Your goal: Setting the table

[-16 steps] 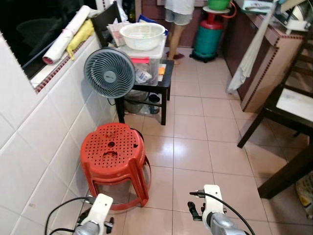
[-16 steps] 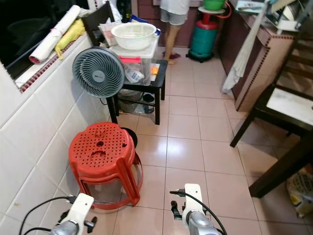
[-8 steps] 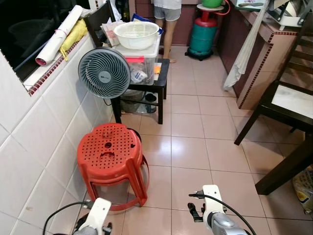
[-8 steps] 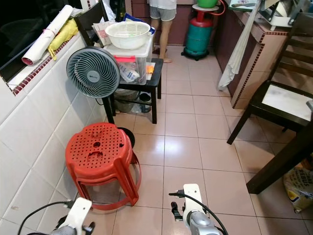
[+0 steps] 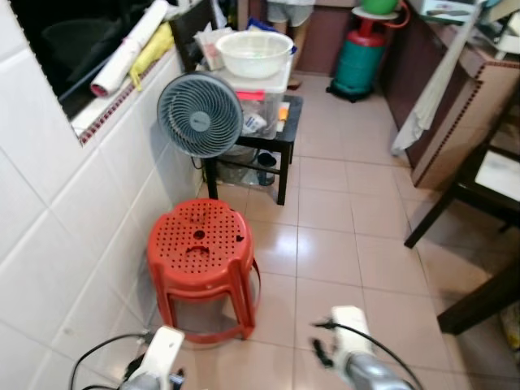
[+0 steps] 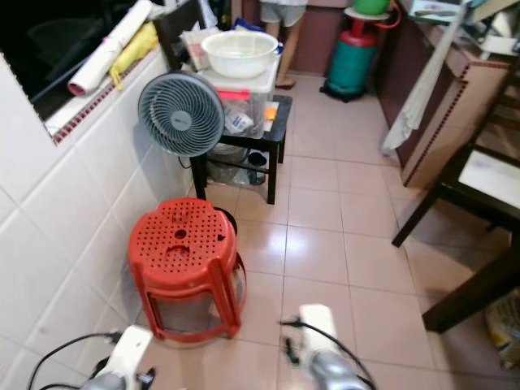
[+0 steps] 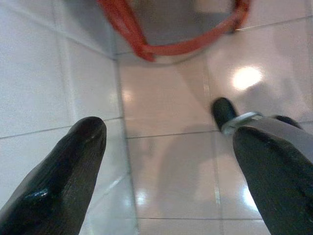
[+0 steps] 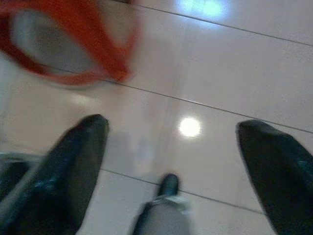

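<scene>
Lighting was pretty even and bright overall, with the glossy floor tiles [image 5: 325,252] throwing back soft glare. The window [image 6: 49,41] at the robot's left was pitch dark, so the light came from indoors overhead. The right arm [image 5: 353,366] looked smeared with motion blur in both eye views. In the wrist views, round hot spots of lamp glare [image 8: 190,127] sat on the tiles, and the red stool [image 8: 73,44] was badly blurred. The left hand [image 7: 171,161] fingers were fairly sharp.

Silver arms [image 5: 351,370] — black cables, fingers [image 7: 63,171]
</scene>
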Available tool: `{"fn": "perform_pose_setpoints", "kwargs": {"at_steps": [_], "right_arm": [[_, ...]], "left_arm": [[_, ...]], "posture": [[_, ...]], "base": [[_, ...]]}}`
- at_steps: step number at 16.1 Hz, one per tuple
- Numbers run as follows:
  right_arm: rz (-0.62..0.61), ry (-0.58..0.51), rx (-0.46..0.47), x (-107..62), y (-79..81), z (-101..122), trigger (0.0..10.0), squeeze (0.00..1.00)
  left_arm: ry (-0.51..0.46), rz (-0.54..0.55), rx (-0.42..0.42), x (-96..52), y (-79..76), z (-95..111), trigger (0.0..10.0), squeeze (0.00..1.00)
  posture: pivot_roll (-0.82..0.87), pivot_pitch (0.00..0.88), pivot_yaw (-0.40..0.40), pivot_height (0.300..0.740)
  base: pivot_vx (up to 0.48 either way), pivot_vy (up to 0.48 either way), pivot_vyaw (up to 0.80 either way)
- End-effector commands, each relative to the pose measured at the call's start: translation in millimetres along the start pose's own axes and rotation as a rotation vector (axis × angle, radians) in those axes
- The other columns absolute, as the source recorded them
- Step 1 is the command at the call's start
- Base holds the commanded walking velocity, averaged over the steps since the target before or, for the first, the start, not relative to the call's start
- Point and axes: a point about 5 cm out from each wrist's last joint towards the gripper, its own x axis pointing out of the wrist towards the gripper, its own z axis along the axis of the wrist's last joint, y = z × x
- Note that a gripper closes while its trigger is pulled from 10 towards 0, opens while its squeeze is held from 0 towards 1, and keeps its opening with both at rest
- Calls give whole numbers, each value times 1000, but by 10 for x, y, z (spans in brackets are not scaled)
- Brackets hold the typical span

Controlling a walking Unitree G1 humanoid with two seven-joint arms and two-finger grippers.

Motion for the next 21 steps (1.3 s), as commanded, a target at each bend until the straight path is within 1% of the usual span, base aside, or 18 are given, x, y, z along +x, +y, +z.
{"fn": "perform_pose_setpoints", "kwargs": {"at_steps": [1, 4, 14, 16, 18, 19, 21], "right_arm": [[-18, 29, 3, -22, -84, -85, 10000, 0], [-16, 31, 3, -23, -82, -91, 10000, 0], [-37, 48, 24, -35, -127, -140, 10000, 0], [-53, 42, 5, -34, -146, -118, 10000, 0], [-64, 31, 25, -30, -166, -84, 10000, 0], [-67, 14, 29, -20, -192, -5, 10000, 0], [-68, 0, 21, -9, -205, 72, 10000, 0]], "left_arm": [[-4, -6, 6, 8, -44, 42, 10000, 0], [-7, -5, 12, 14, -46, 81, 10000, 0], [-8, 0, 31, 7, -34, 40, 10000, 0], [-12, -6, -17, 9, -25, 58, 10000, 0], [-21, -3, -44, 15, -13, 100, 10000, 0], [-24, -3, -58, 7, -22, 57, 10000, 0], [-31, -7, -63, 8, -36, 71, 10000, 0]], "posture": [[-102, 39, 5, 740], [-103, 41, 7, 740], [-99, 38, 5, 740], [-94, 36, 1, 740], [-94, 33, 0, 740], [-96, 29, -2, 740], [-99, 22, -4, 740]], "base": [[0, 439, 0], [0, 461, 0], [0, 0, 0], [0, 0, 0], [0, 0, 0], [0, 0, 0], [0, 0, 0]]}}
